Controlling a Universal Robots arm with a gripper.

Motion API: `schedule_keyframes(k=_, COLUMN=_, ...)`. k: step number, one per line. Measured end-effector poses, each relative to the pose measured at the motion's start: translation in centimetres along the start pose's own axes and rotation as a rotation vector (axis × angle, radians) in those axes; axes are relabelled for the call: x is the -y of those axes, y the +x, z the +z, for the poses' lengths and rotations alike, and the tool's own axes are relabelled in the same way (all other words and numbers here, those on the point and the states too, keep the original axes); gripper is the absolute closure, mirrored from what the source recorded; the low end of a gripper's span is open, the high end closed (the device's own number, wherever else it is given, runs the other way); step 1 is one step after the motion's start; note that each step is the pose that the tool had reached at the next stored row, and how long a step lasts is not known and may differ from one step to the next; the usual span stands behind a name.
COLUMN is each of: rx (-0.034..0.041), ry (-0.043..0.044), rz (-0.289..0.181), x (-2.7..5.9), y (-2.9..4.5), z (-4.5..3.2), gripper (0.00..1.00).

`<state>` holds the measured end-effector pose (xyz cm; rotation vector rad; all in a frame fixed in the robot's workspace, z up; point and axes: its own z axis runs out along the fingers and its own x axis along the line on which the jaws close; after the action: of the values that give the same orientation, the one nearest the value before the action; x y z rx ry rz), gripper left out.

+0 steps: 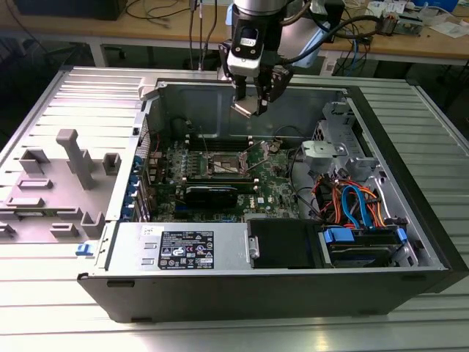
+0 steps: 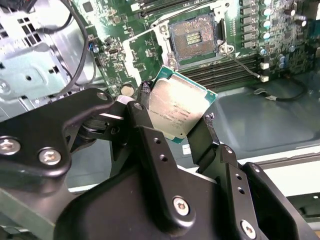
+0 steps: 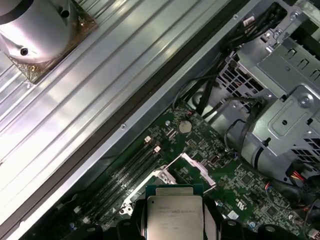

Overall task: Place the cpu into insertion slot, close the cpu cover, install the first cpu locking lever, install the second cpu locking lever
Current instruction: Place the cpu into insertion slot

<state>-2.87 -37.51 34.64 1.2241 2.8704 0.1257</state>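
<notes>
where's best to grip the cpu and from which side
By two opposite edges of the cpu, coming from its metal-top side: it is a thin flat square, leaving only edges to pinch. The gripper holds it so.

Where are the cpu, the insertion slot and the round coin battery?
the cpu (image 2: 177, 107), second wrist view, middle of its silvery metal top.
the insertion slot (image 2: 193, 38), second wrist view, the dark pin field in its middle.
the coin battery (image 3: 185, 126), first wrist view, middle of its round face.
</notes>
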Motion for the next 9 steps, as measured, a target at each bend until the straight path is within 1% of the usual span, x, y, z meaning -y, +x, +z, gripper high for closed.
schedule_keyframes(k=1, rx=0.0012, ry=0.0002, rz=0.011, x=0.0, y=0.0, z=0.02, gripper=0.45)
schedule_keyframes(k=4, rx=0.0064, ry=-0.0002, rz=0.071, x=0.01, y=0.0, z=0.13, gripper=0.45)
schedule_keyframes(k=8, rx=0.0108, ry=-0.001, rz=0.125, x=0.02, y=0.0, z=0.24, gripper=0.45)
schedule_keyframes(k=9, rx=0.0128, ry=-0.0013, rz=0.149, x=0.02, y=0.0, z=0.28, gripper=0.45)
